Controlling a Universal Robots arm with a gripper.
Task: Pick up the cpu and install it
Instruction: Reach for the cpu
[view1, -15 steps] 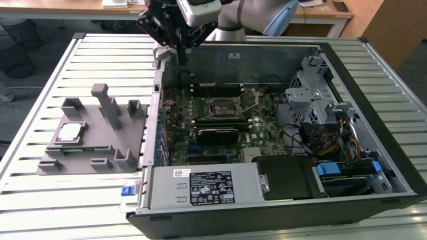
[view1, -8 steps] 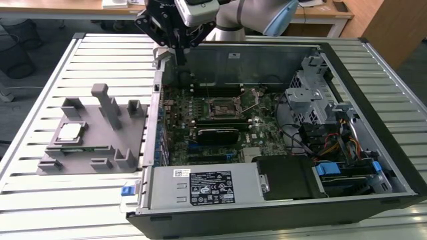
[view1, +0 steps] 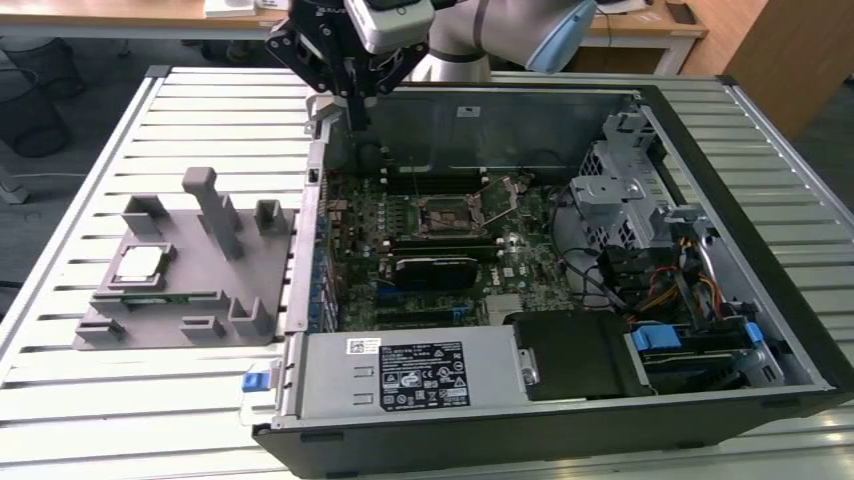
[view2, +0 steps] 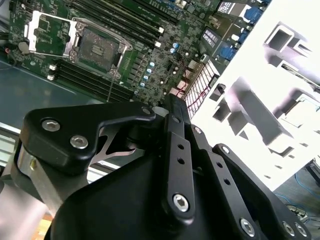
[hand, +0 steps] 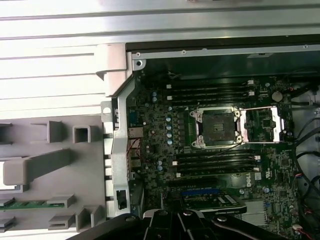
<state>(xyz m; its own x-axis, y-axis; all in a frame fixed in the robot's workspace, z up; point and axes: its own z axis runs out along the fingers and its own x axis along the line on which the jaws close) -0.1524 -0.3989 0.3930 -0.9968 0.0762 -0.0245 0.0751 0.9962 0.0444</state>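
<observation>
Nearest us stands the open computer case (view1: 534, 430); at its left in the exterior view we see the cpu (view1: 140, 263) lying on the grey fixture (view1: 200, 300); beyond, the gripper (view1: 358, 118) hangs over the case's far corner, claw narrow, empty

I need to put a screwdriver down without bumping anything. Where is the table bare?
Bare slats lie on the table between the grey fixture and the near edge, and behind it toward the far edge. Inside the computer case it is crowded with the motherboard and cables; the cpu occupies the fixture.
</observation>
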